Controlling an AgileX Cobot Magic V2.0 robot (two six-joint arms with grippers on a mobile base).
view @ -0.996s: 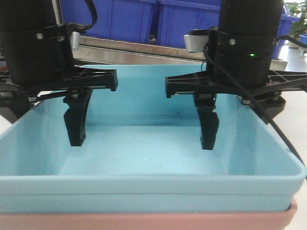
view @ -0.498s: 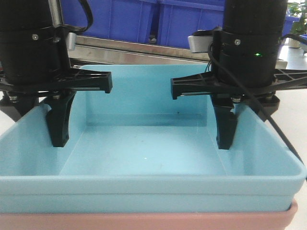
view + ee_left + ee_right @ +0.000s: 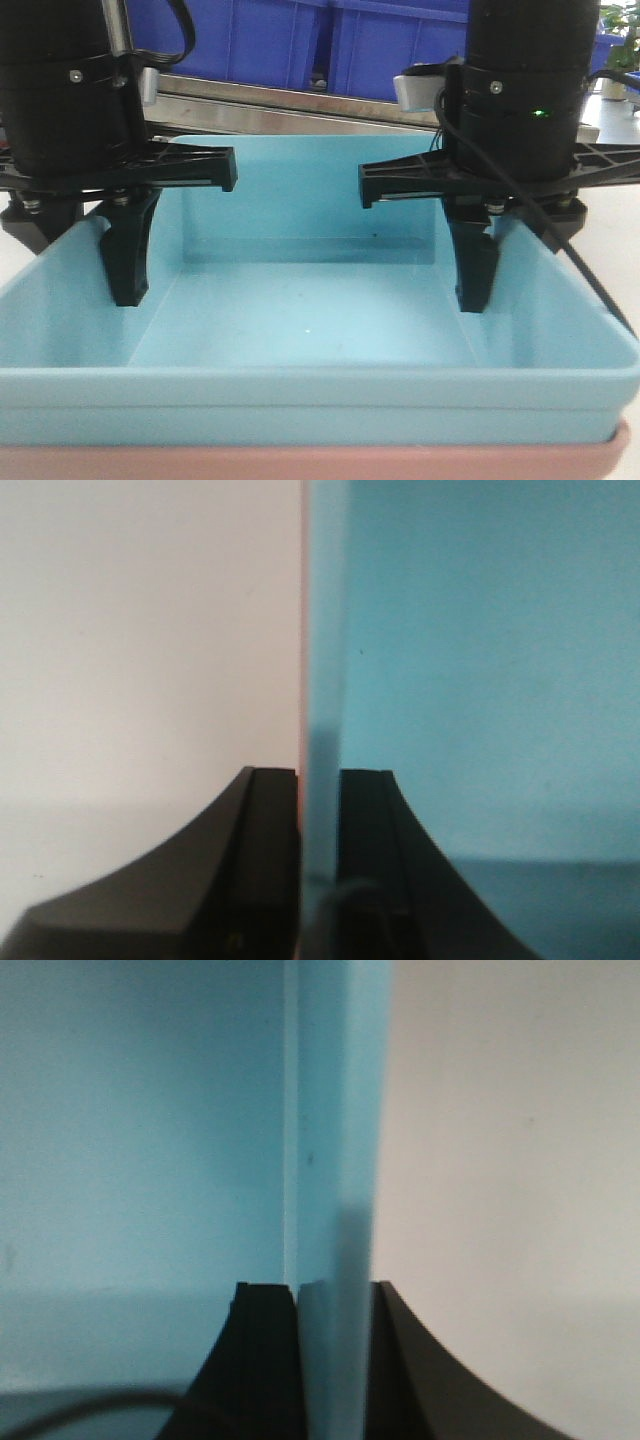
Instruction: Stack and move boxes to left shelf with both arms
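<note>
The light blue box [image 3: 310,290] sits nested inside the salmon pink box [image 3: 300,462], whose rim shows under it at the bottom edge. My left gripper [image 3: 95,255] is shut on the stack's left wall. One finger [image 3: 125,250] is inside the tub and the other is hidden outside it. In the left wrist view the left gripper [image 3: 318,780] pinches the blue rim [image 3: 325,680] with a pink sliver [image 3: 301,680] beside it. My right gripper [image 3: 505,265] is likewise shut on the right wall, and in its own view [image 3: 335,1290] it clamps the blue wall [image 3: 340,1160]. The left shelf is out of view.
A steel ledge [image 3: 290,103] runs behind the boxes and carries dark blue bins [image 3: 380,45]. White tabletop [image 3: 150,630] lies outside both side walls, and it shows again [image 3: 510,1160] in the right wrist view. A green plant [image 3: 620,45] stands far right.
Both inner fingers have swung outward from the tub's middle to its side walls, so each gripper has shut on a wall. In the last half second almost nothing has moved.
</note>
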